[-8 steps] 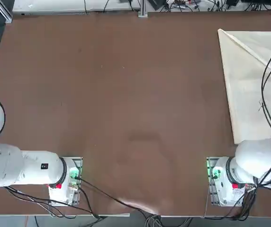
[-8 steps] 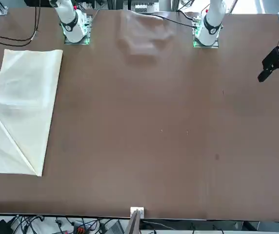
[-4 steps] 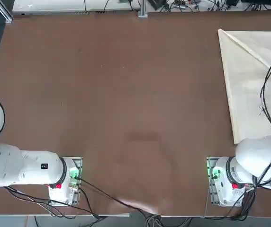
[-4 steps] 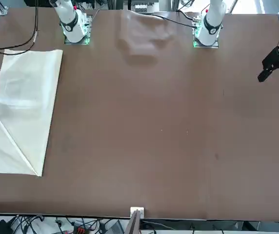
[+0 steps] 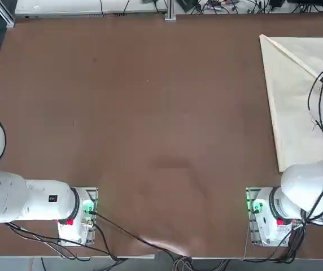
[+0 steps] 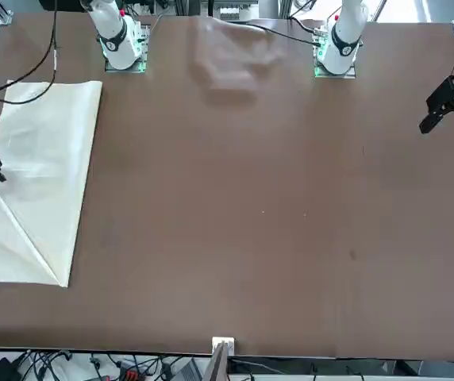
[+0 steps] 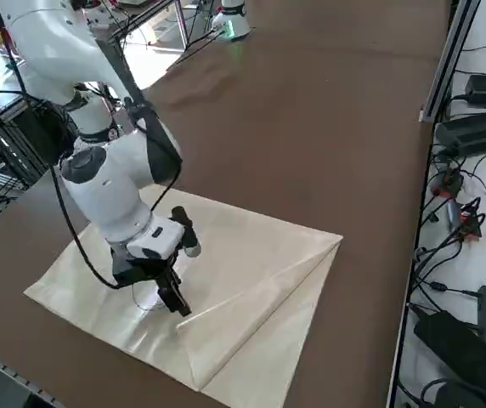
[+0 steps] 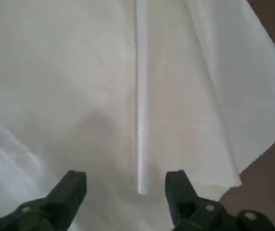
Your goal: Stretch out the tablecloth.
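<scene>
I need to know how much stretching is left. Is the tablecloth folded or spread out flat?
Folded. The tablecloth lies doubled in layers, a diagonal flap turned over one corner, its edge showing as a ridge. The open right hand hovers above it.

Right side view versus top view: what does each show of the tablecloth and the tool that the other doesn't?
Only the right side view shows the whole right tool, hanging over the folded tablecloth beside its diagonal crease, with the cloth's near corner cut off by the picture's bottom edge. Both views show the bare brown table spreading away from the cloth, which in the top view sits by that table's far right corner and runs off the picture's right edge. Both show the cloth folded, not yet spread.
</scene>
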### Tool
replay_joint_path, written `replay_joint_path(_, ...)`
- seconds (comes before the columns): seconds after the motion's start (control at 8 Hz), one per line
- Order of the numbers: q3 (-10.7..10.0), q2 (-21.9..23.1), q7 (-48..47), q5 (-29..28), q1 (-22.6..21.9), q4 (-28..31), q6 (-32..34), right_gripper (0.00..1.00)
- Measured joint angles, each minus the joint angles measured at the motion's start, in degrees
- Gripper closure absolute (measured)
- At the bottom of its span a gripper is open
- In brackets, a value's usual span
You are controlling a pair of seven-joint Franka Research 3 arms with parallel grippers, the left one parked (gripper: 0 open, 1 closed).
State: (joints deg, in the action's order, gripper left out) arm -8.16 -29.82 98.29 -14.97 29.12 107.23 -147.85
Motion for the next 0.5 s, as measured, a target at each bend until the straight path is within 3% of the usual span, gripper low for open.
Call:
replay_joint_path(0.38, 0.4, -3.3, 6.7, -0.8, 0.5, -2.3, -1.6, 0.0)
replay_joint_path(0.5, 1.6, -4.7, 7.7, -0.9, 1.7, -3.9, -1.6, 0.0)
